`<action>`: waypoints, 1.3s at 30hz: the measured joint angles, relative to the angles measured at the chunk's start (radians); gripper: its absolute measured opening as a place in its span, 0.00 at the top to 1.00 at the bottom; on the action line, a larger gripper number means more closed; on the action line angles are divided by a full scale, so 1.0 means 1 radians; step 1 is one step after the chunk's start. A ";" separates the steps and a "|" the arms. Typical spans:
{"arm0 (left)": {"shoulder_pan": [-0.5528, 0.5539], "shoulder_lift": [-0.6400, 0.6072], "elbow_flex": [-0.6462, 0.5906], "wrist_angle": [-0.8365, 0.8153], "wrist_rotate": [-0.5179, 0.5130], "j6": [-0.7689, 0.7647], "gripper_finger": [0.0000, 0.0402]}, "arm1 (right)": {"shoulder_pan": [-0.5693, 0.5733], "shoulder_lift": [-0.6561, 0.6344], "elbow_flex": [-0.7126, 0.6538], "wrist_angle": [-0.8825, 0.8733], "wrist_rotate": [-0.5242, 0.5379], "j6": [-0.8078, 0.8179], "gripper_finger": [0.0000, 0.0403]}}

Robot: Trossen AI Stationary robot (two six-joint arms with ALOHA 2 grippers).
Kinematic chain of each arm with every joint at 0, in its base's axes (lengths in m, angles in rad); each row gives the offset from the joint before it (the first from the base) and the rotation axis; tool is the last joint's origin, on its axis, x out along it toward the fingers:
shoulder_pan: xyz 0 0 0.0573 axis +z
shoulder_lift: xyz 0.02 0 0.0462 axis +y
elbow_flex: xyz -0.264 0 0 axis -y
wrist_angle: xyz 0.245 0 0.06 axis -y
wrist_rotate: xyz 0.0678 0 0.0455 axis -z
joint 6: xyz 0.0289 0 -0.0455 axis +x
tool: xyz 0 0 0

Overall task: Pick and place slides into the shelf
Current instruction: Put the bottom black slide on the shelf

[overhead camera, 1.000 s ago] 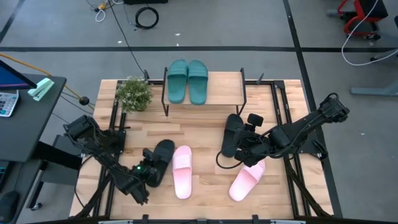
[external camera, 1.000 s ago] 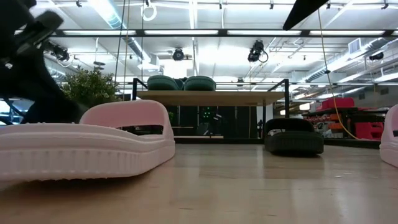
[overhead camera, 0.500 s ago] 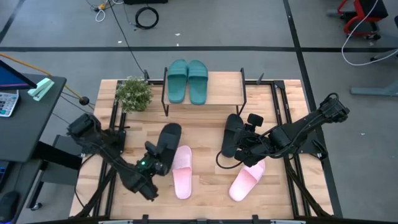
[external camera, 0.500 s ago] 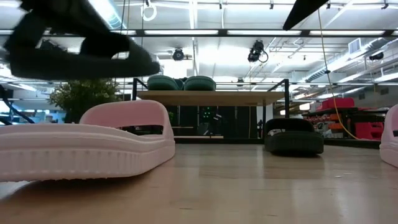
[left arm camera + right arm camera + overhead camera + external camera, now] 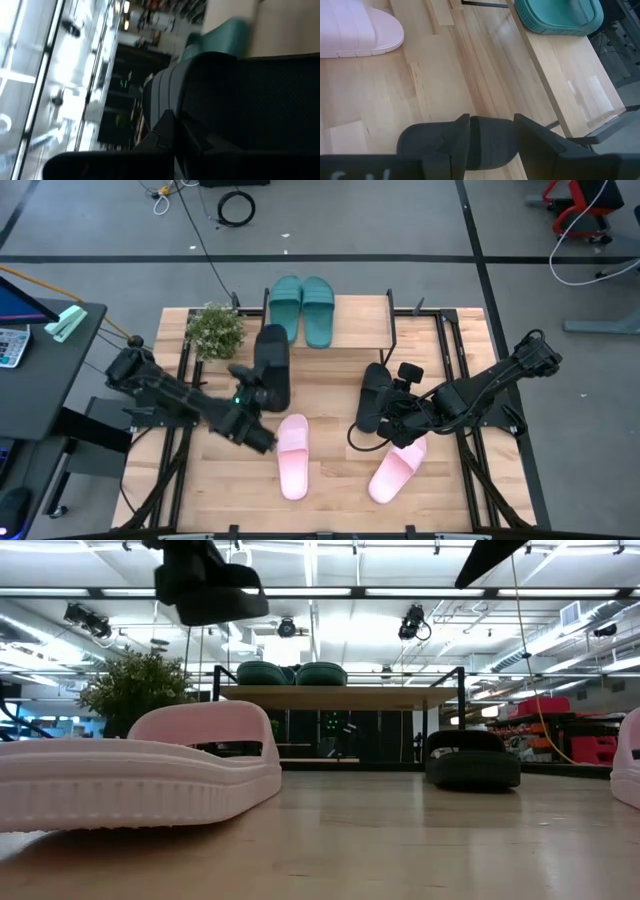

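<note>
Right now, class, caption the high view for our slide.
Left gripper carries a black sandal toward the shelf.

A grey floor (image 5: pixel 400 220) crossed by dark lines is surrounding the wooden tabletop (image 5: pixel 340 480), with a coiled black cable (image 5: pixel 237 208) lying on it. A dark desk (image 5: pixel 40 370) is standing at one side, and a small potted plant (image 5: pixel 215 330) is sitting on the tabletop. Long ceiling lights (image 5: pixel 400 592) are shining over the room behind.
</note>
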 joint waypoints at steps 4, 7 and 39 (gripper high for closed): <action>0.080 -0.047 0.000 0.012 0.002 0.056 0.97 | 0.000 0.000 0.000 0.000 0.000 0.000 0.60; 0.128 -0.074 0.000 0.062 0.003 0.135 0.97 | 0.000 0.000 0.000 0.000 0.000 0.000 0.60; 0.540 0.045 0.055 1.480 0.950 1.257 0.97 | 0.000 -0.013 0.000 0.064 -0.006 0.204 0.60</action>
